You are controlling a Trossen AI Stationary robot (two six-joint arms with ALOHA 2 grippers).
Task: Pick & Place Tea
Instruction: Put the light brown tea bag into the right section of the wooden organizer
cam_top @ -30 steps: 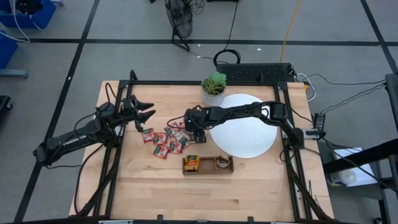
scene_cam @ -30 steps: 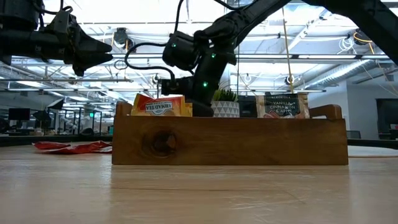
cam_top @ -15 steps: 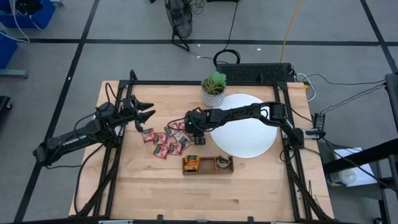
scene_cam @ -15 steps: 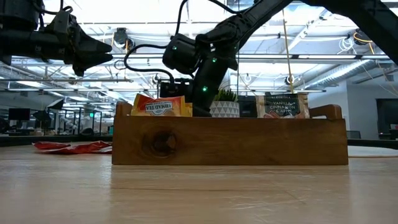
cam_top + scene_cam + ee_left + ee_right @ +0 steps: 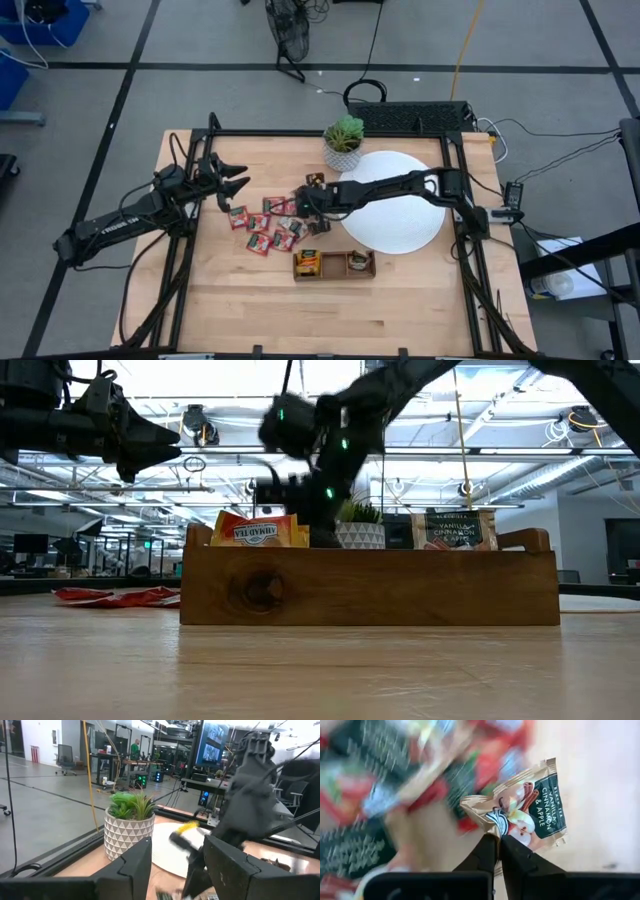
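Red and pale tea sachets (image 5: 265, 225) lie in a loose pile on the wooden table, left of the white disc (image 5: 400, 215). Over the pile's right end, my right gripper (image 5: 316, 220) points slantwise down, shut on a pale sachet (image 5: 530, 810) printed "vanilla cinnamon & apple". In the low view it (image 5: 300, 490) is blurred behind the wooden tray (image 5: 370, 585). My left gripper (image 5: 238, 182) hangs open and level in the air over the table's left part, holding nothing. My right gripper pinches the pale sachet between its two fingertips (image 5: 490, 847) at one edge, near a corner (image 5: 495, 826). The fingers come from above, slanting down from the table's right. The sachet sticks out beyond the fingertips, crumpled at the pinch, above the blurred pile.
The brown three-compartment tray (image 5: 334, 264) stands near the front of the table with sachets upright in it. A potted plant (image 5: 344, 140) stands at the far edge beside the disc. Bare wood lies in front of the tray and at the table's left.
My right gripper has risen a little over the right end of the pile, and its wrist has rolled. In the low view it shows higher and blurred. My left gripper has kept still.
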